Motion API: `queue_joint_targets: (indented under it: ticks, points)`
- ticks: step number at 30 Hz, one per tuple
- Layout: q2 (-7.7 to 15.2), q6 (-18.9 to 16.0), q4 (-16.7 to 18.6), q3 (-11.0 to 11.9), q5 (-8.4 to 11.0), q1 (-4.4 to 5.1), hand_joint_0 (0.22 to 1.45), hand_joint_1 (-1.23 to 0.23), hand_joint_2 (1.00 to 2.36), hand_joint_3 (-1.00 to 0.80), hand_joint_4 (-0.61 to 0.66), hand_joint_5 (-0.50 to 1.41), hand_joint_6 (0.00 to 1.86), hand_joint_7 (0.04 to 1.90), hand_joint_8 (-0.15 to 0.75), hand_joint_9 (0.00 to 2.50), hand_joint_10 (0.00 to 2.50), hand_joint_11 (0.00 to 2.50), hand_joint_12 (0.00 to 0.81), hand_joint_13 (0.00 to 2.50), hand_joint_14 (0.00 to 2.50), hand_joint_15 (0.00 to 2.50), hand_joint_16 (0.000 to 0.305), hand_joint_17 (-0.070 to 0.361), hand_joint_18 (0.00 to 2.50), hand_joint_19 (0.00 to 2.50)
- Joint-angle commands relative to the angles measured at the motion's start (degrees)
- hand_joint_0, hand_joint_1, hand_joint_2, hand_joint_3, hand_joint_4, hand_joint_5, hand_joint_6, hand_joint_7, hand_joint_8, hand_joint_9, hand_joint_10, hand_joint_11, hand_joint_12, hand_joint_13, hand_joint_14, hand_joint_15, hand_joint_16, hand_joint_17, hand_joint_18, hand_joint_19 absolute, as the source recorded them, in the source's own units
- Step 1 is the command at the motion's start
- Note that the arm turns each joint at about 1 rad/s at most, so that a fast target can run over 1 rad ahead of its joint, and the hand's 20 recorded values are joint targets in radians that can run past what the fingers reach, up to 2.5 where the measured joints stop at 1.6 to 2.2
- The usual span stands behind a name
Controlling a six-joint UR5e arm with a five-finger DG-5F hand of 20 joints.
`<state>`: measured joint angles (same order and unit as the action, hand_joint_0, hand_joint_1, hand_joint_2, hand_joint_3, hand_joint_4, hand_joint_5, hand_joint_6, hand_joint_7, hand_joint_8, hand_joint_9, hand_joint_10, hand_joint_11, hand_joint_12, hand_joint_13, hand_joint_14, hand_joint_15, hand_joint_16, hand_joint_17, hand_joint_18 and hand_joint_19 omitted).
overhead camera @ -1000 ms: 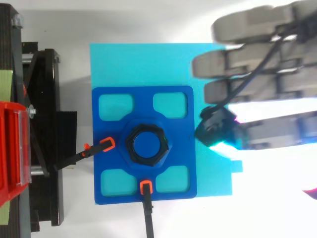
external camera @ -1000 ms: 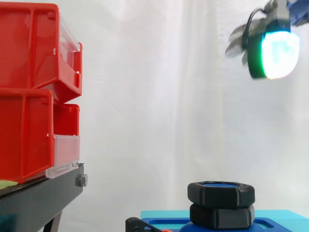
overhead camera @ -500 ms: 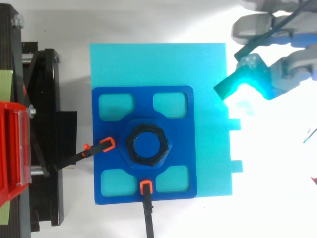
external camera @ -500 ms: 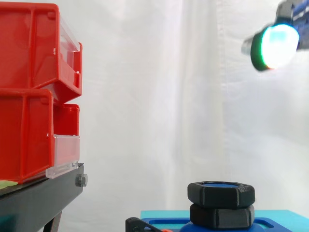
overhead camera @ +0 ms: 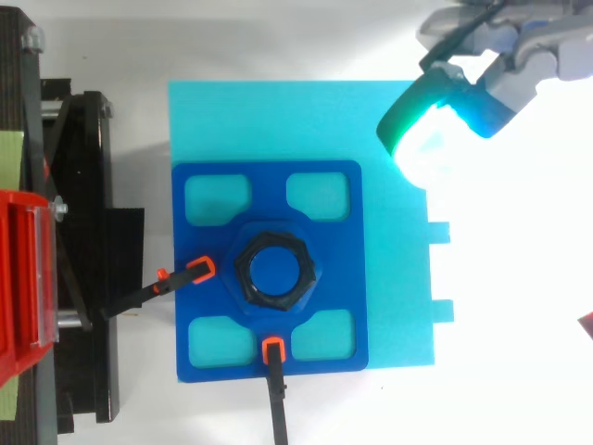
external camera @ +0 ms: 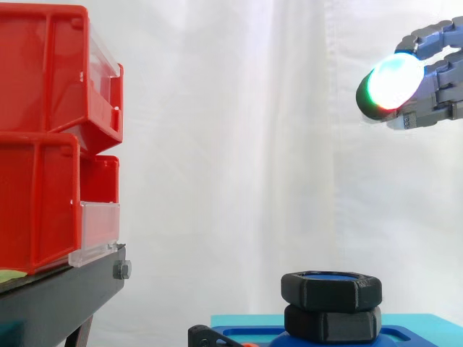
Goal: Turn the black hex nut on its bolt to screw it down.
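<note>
The black hex nut [external camera: 331, 287] sits on the blue bolt, whose top shows inside it [overhead camera: 274, 269]. A second black hex piece [external camera: 333, 323] lies right under it, on the blue base plate [overhead camera: 324, 190]. My hand [external camera: 434, 72] hangs high above and to the right of the nut, far from it. From above, the hand [overhead camera: 519, 46] is over the far right corner of the cyan board [overhead camera: 394, 278]. One glowing green-white pad [overhead camera: 431, 125] points towards the front right. The hand is open and holds nothing.
Stacked red bins [external camera: 43, 144] stand on a black stand [external camera: 58, 296] at the left. Two black clamps with orange tips [overhead camera: 202, 270] [overhead camera: 273, 349] hold the blue plate at its left and front sides. A white curtain hangs behind.
The hand has left the board's right edge for its far right corner and has turned. Its glowing pad now faces towards the front right. The nut has not moved.
</note>
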<state>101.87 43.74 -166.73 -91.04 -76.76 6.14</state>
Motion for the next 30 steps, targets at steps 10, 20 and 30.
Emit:
queue_joint_targets:
  ticks: [10, 20, 30]
  points:
    - [0.0, -5.7, -0.3, 0.0, 0.03, 0.54, 0.46, -0.55, 1.00, -0.50, 0.16, -0.23, 0.50, 0.68, 0.239, 0.27, 0.00, 0.04, 0.301, 0.09, 0.00, 0.00, 0.047, 0.105, 0.00, 0.00]
    - [0.0, -5.7, -0.3, 0.0, 0.29, 0.54, 0.46, -0.54, 1.00, -0.50, 0.19, -0.24, 0.50, 0.64, 0.251, 0.22, 0.00, 0.01, 0.311, 0.07, 0.00, 0.00, 0.040, 0.091, 0.00, 0.00]
    - [0.0, -5.7, -0.3, 0.0, 0.29, 0.54, 0.45, -0.53, 1.00, -0.50, 0.20, -0.23, 0.50, 0.65, 0.261, 0.23, 0.00, 0.02, 0.322, 0.09, 0.00, 0.00, 0.042, 0.095, 0.00, 0.00]
